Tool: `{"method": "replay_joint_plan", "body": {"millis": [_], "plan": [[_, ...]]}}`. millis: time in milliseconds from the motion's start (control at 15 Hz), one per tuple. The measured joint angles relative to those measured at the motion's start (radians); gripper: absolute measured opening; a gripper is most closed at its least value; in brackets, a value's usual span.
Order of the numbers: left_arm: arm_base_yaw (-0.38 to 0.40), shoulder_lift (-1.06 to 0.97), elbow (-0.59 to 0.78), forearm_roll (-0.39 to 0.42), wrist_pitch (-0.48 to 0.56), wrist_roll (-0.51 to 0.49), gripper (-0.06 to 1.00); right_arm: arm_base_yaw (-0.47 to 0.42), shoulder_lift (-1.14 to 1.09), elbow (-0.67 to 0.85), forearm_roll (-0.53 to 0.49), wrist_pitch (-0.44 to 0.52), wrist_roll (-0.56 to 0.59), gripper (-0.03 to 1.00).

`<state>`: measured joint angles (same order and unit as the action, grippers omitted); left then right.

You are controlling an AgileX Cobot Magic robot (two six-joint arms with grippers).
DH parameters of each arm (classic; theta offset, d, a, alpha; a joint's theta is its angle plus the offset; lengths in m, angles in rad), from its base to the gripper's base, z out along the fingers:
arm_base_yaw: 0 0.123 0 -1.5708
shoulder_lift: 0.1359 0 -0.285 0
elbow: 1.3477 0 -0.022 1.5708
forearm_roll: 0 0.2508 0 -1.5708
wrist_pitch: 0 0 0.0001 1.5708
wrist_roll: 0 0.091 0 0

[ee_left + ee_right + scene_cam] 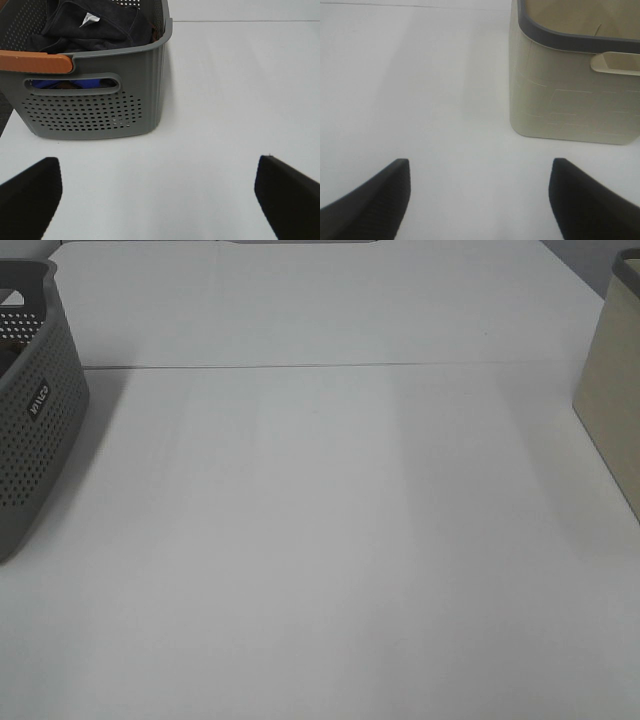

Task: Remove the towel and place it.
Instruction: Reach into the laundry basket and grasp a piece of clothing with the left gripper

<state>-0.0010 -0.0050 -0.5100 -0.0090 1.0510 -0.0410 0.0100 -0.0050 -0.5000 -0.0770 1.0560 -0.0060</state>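
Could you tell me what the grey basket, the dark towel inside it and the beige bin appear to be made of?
Grey basket: likely moulded plastic, matte, regular holes.
Towel: soft dark cloth, crumpled folds, white tag.
Beige bin: probably plastic, matte, embossed lines, grey rim.

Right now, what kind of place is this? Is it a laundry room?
Probably a robot practice bench, not a real laundry room: a white table holds a grey basket with a dark towel bundled inside and a beige bin.
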Motion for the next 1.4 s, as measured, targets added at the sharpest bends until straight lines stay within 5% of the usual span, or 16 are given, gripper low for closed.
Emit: {"method": "replay_joint_plan", "body": {"millis": [200,533,1000,1200,1400], "plan": [[0.0,0.057,-0.046,0.001,0.014,0.002,0.99,0.0,0.0,0.0,0.0,0.0,0.0,0.75],[0.0,0.57,-0.397,0.04,0.022,0.401,0.99,0.0,0.0,0.0,0.0,0.0,0.0,0.75],[0.001,1.346,-0.89,0.327,0.058,0.811,0.99,0.0,0.0,0.0,0.0,0.0,0.0,0.75],[0.001,1.584,-1.031,0.362,0.066,0.891,0.99,0.0,0.0,0.0,0.0,0.0,0.0,0.75],[0.004,1.76,-1.095,0.48,0.067,0.971,0.99,0.0,0.0,0.0,0.0,0.0,0.0,0.75]]}}
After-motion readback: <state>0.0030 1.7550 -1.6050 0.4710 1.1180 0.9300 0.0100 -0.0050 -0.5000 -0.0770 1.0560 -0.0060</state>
